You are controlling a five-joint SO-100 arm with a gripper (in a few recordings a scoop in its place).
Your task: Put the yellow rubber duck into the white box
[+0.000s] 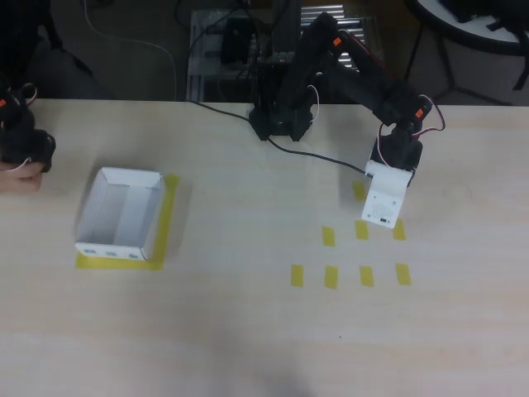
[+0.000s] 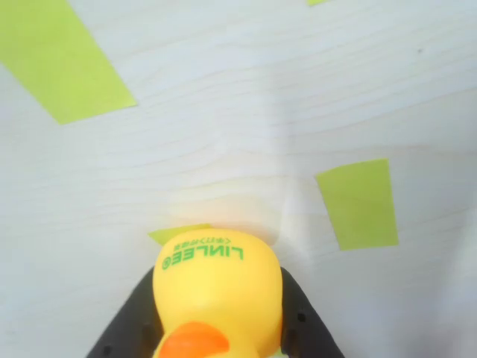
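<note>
Overhead view, left side: the shallow rectangular white cardboard box [image 1: 121,214] sits on a yellow tape rectangle [image 1: 168,217] that shows along its right and lower edges. Small marks run along the box's lower wall; the inside looks bare.

Middle to right: the pale wood-grain surface [image 1: 248,331] carries a group of small flat yellow tape patches [image 1: 331,276] set in rows. The black five-joint arm [image 1: 347,70] reaches from its base at the back edge out to the right — its white wrist housing [image 1: 384,197] hangs over the upper patches, well apart from the box.

Wrist view: the jaws [image 2: 216,317] are clenched on the small rounded yellow rubber duck [image 2: 218,287], dark fingers [image 2: 130,321] pressed to both its flanks. Green lettering shows on the duck's rounded head, an orange beak at the bottom edge. One tape patch peeks out just behind the duck — whether the duck touches the surface, cannot tell.
</note>
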